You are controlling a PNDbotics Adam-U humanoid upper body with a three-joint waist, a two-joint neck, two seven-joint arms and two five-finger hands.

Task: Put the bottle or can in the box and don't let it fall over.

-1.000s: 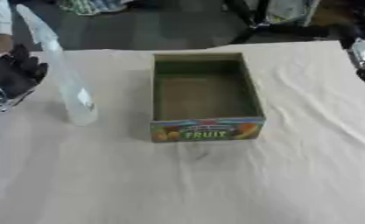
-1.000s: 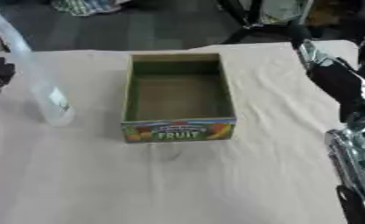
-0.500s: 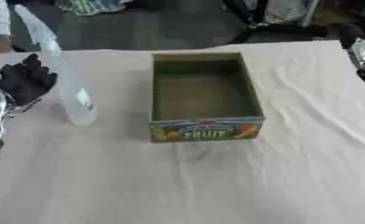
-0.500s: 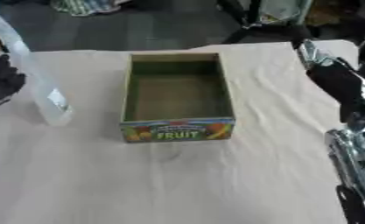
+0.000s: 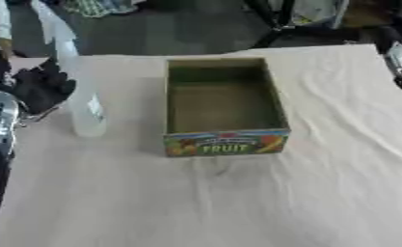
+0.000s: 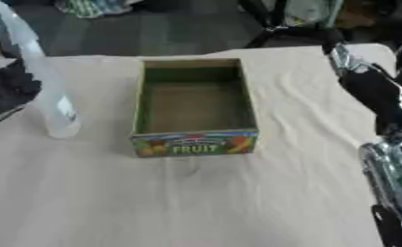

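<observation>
Your left hand [image 5: 37,89], fingers curled but holding nothing, sits just left of the clear bottle [image 5: 79,99], which stands upright on the cloth left of the empty box [image 5: 223,103]; your right arm is at the right edge of the view, so the left is nearer the bottle.

Soft, even light; both views are blurred.
The pale cloth on the worktop [image 5: 237,202] is bright, and the floor behind it is dim. The box [image 5: 223,107] throws a faint shadow to its left side and its inside is darker. The clear bottle [image 5: 79,91] looks washed out, its edges smeared.
</observation>
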